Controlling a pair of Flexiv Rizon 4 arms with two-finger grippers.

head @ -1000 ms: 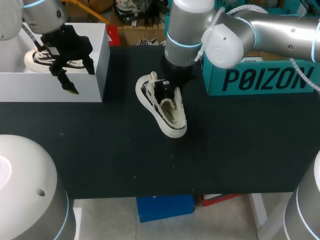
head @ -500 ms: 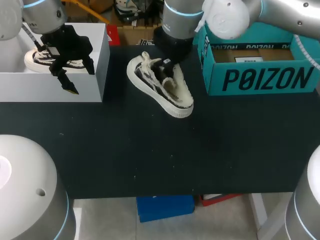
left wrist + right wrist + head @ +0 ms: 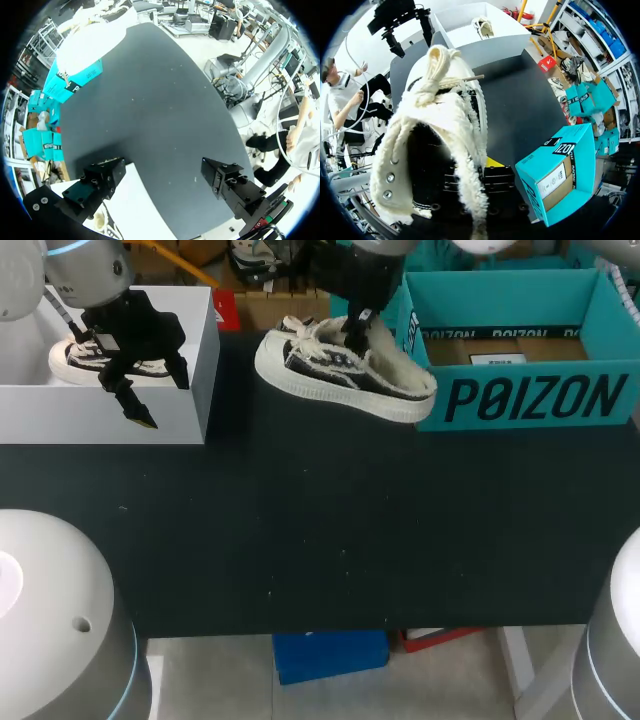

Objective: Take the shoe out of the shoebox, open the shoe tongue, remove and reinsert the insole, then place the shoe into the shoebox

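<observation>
1. I am judging the shoe (image 3: pixel 340 375) as light, with a stiff rubber sole but a soft, fleecy collar that gives under pressure, so the firm side wall of the opening looks like the best place to hold it.
2. My right gripper (image 3: pixel 355 330) is clenching that side wall, one finger inside the shoe and one outside.
3. The shoe is hanging under this gripper, off the table, its heel end just beside the shoebox (image 3: pixel 520 400).
4. It is showing a cream sole, a dark upper, woolly cream lining and knotted cream laces (image 3: pixel 437 70) that could snag.
5. My left gripper (image 3: pixel 165 190) is hanging released and empty, well apart from the shoe.
</observation>
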